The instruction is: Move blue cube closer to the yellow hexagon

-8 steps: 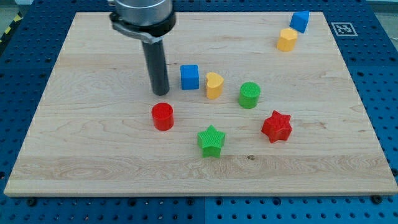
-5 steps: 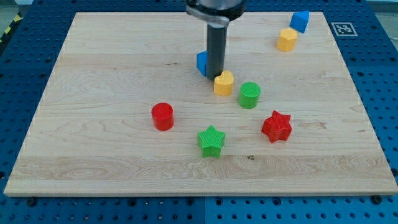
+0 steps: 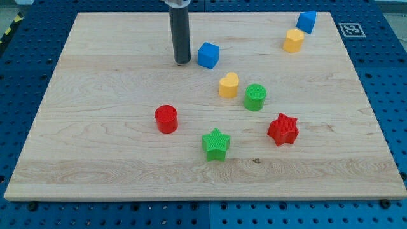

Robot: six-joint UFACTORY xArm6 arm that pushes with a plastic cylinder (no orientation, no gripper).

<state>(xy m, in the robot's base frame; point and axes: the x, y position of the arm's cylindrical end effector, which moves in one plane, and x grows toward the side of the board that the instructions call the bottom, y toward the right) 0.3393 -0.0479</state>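
Your rod ends in my tip (image 3: 182,62), resting on the desk (image 3: 95,127) just to the view's left of the blue cube (image 3: 208,55), with a narrow gap between them. There are no fingers here to be apart or together. The yellow hexagon (image 3: 293,40) sits well apart from that cube, near the view's top right, beside a second blue block (image 3: 306,21). Below the cube lie a yellow heart (image 3: 228,84) and green cylinder (image 3: 255,97); further down you see a red cylinder (image 3: 166,119), green star (image 3: 216,144) and red star (image 3: 283,129).
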